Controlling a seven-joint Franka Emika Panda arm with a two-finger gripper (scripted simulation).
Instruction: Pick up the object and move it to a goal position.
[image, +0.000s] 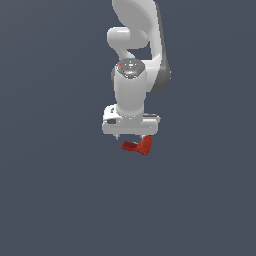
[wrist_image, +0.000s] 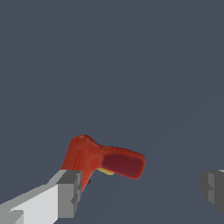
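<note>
- The white arm (image: 131, 75) is reaching straight down in the middle of the exterior view, and its gripper (image: 131, 136) is hanging just above the flat dark grey floor (image: 55, 190).
- The red piece (image: 138, 145) is lying on the floor directly beneath the gripper, showing a little toward the exterior view's right of the gripper's middle.
- In the exterior view, the piece's thicker bright red end is pointing toward the right and slightly up, while its darker, narrower arm is stretching toward the left.
- In the wrist view, the gripper (wrist_image: 140, 190) is standing spread wide, with its two fingers well apart and a broad gap between them.
- One grey fingertip (wrist_image: 70, 192) is sitting right at the rounded bright end of the red piece (wrist_image: 94, 159); whether it is actually touching cannot be told from the pictures.
- The other fingertip (wrist_image: 213, 188) is showing only at the picture's edge, well clear of the piece.
- The darker red arm of the piece is lying in the gap between the fingers, with a small yellowish spot peeking out under it.
- Nothing is being pinched.
</note>
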